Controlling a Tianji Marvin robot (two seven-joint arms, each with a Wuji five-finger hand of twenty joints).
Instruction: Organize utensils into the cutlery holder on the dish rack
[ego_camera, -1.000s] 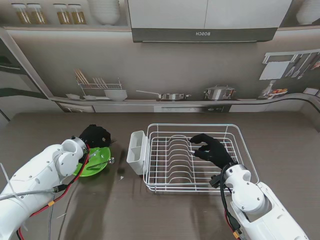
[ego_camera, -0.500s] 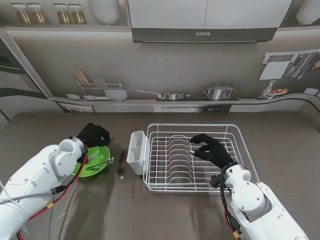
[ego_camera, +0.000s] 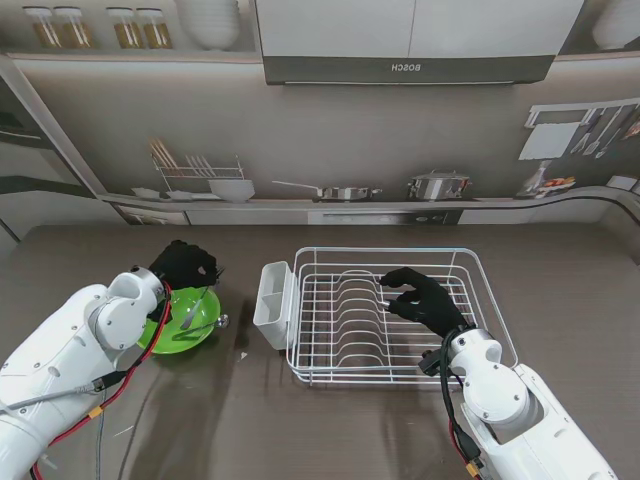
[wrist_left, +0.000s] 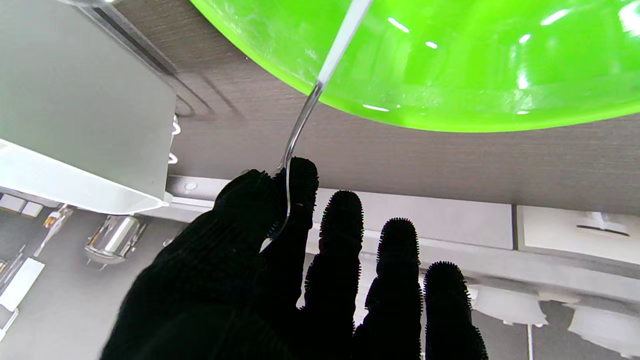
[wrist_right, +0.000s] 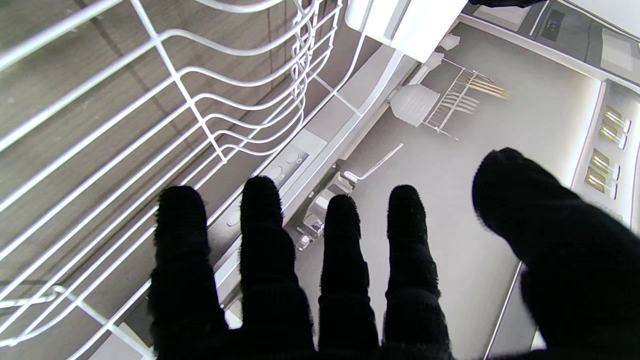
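Lettering reading BOSCH (ego_camera: 403, 67) marks the hood above. On the left of the counter (ego_camera: 300, 420), the left hand (ego_camera: 185, 266) pinches a utensil (ego_camera: 191, 309) over the green bowl (ego_camera: 180, 330); only its wrist view shows thumb and first finger clamping the metal head. Right of it, the holder (ego_camera: 272, 304) hangs on the rack (ego_camera: 400, 315). The right hand (ego_camera: 425, 300) hovers over the rack, fingers (wrist_right: 260, 235) spread, holding nothing.

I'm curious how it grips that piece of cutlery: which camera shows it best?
The left wrist view: the utensil's metal head is pinched at the left hand fingertips, its handle running toward the green bowl. The stand view shows it small; the right wrist view misses it.
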